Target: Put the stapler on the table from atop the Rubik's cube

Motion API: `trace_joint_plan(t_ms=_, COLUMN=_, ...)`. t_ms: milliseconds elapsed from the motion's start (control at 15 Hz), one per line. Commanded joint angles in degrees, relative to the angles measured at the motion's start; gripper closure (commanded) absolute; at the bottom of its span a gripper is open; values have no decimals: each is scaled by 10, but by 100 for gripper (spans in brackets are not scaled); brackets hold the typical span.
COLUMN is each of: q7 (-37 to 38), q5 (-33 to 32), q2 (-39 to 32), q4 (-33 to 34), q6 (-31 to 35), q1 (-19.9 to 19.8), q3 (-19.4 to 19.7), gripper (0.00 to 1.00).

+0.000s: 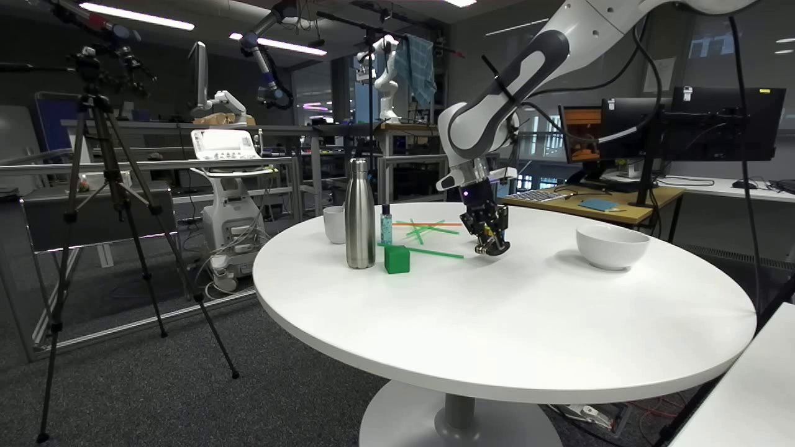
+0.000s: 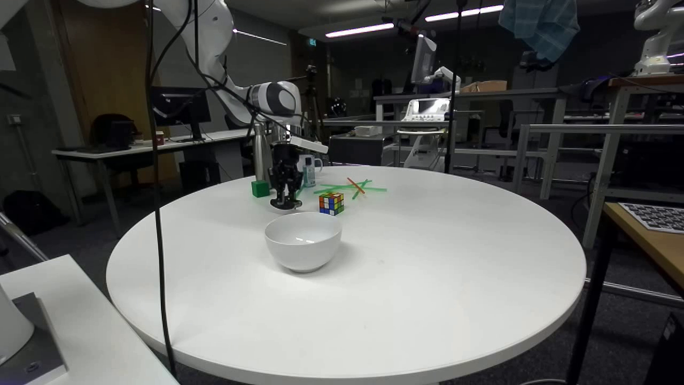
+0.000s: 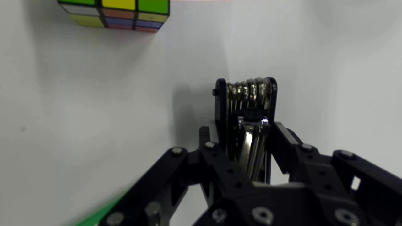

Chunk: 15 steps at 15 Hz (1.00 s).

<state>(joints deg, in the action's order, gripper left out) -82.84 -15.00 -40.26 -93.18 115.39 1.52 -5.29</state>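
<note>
The pincer (image 3: 246, 138) is standing partly closed, gripping the stapler (image 3: 248, 125) by both flanks; the thing is looking more like a folding multi-tool, metal pieces lining up between black side plates. It is lying right at or just above the bench (image 2: 427, 289); the views are not settling which. Judging by its metal, it is probably going to be handling as stiff, dense for its size and hardly fragile, with smooth plates that could be sliding under a weak squeeze; the flat flanks, where the pincer is biting, are offering the soundest hold. Near it, but apart, the Rubik's cube (image 2: 331, 203) is standing on the bench. A green stick (image 1: 435, 252) is lying near too, and the green cube (image 1: 397, 259) is sitting farther off. The white bowl (image 1: 612, 245) is standing on the opposite side, and the bench's rounded edge is running well apart, leaving open room for setting down between green cube and bowl
</note>
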Motion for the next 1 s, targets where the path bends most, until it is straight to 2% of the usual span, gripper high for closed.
trace_joint_plan(t_ms=0, q7=-10, q5=-2, q2=6, q4=0, q6=-21, q1=-4, q3=-2, gripper=80)
trace_joint_plan(t_ms=867, q7=-10, q5=-2, q2=-17, q4=12, q6=-38, q1=-5, q3=0, gripper=80)
trace_joint_plan(t_ms=933, q7=-9, q5=-1, q2=-17, q4=12, q6=-40, q1=-5, q3=0, gripper=30)
